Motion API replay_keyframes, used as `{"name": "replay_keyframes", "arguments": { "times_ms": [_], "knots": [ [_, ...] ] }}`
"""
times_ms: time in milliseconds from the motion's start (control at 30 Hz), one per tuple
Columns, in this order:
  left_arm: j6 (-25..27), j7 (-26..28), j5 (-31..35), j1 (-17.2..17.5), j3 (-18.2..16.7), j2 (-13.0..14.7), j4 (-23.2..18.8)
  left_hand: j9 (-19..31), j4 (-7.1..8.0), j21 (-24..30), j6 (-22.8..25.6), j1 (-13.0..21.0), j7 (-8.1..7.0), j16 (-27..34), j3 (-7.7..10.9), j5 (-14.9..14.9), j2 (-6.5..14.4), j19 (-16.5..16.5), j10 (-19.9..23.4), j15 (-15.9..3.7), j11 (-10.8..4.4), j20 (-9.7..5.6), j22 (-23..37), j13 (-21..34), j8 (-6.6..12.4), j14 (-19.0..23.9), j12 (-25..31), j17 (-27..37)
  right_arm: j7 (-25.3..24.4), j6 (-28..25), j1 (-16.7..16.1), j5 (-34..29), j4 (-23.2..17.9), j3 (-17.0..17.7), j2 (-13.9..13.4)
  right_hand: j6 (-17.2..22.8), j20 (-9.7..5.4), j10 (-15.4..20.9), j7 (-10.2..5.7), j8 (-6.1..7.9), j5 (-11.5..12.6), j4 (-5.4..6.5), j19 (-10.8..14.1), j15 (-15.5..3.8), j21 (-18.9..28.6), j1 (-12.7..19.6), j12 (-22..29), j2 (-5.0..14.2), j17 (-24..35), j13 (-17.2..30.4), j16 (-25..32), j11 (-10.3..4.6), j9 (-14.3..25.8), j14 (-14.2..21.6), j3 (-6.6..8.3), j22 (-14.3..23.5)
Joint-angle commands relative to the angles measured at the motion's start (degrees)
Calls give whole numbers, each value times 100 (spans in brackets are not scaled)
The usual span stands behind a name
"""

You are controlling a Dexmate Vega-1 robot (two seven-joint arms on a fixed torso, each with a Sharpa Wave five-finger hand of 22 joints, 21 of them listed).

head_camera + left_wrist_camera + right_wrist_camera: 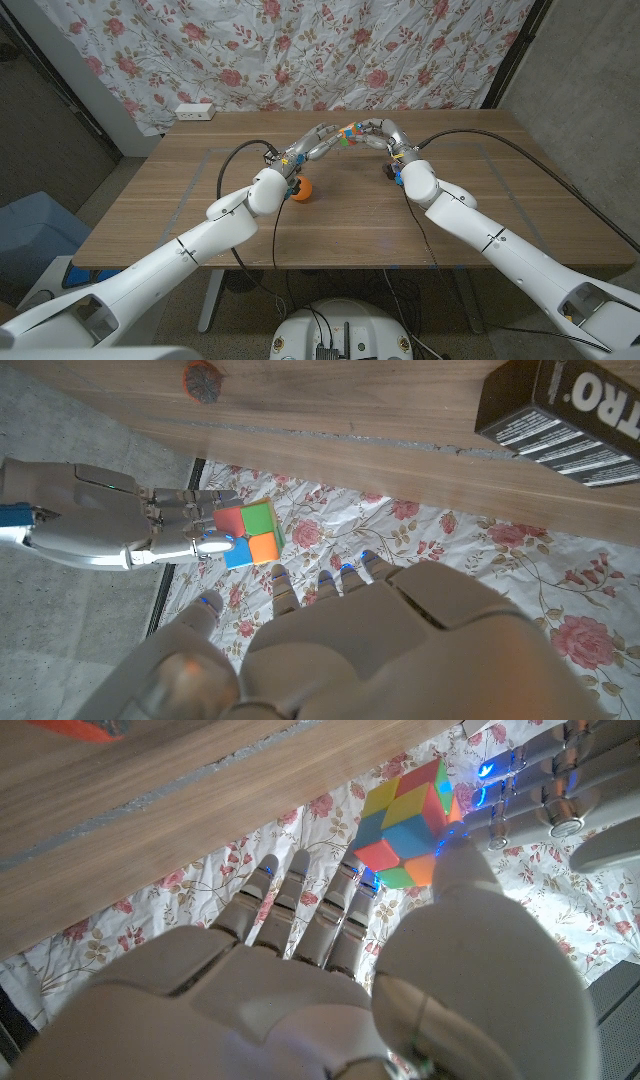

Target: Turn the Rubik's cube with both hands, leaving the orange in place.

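Multicoloured Rubik's cube is held above the bench, pinched by right robot hand fingertips. Left robot hand reaches toward it; contact unclear. Orange sits on bench.

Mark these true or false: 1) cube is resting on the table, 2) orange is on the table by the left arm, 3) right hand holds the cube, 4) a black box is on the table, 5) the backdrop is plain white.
1. False. The cube is held up in the air above the table, between the two hands.
2. True. The orange sits on the table beside the left forearm.
3. True. The right hand pinches the cube; the left hand reaches up to it, though contact on that side is unclear.
4. True. The black box lies on the table.
5. False. The backdrop is a floral cloth.
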Motion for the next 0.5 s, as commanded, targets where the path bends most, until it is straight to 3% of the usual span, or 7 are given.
{"name": "replay_keyframes", "arguments": {
  "times_ms": [33, 500],
  "knots": [
    [-2, -82, -39, -51, 12, 7, 25, -6, 7, 38, 24, 4, -27, 32, -8, 27, 631, -271, -546, 15, 24, 15, 7, 12, -6, -860, 30, 16, -90, 4, -56, -15, -39, 24, 19, 223, 31, 152, -177, 45, 19, -8, 54, -756, 16, 220, 17, 291, 22, 29, 30, -79, 27, 61, -24, 18],
    [6, -54, -32, -25, 18, 6, 8, -7, -2, 41, 89, 18, 23, 32, -1, 40, 649, -262, -514, 20, 42, 19, 3, 11, 11, -833, 39, 10, -192, 11, -112, -100, -115, 38, 5, 240, 29, 182, -176, 45, 20, -10, 71, -774, 19, 223, 11, 292, 23, 47, 49, -81, 27, 75, -47, 18]
  ]
}}
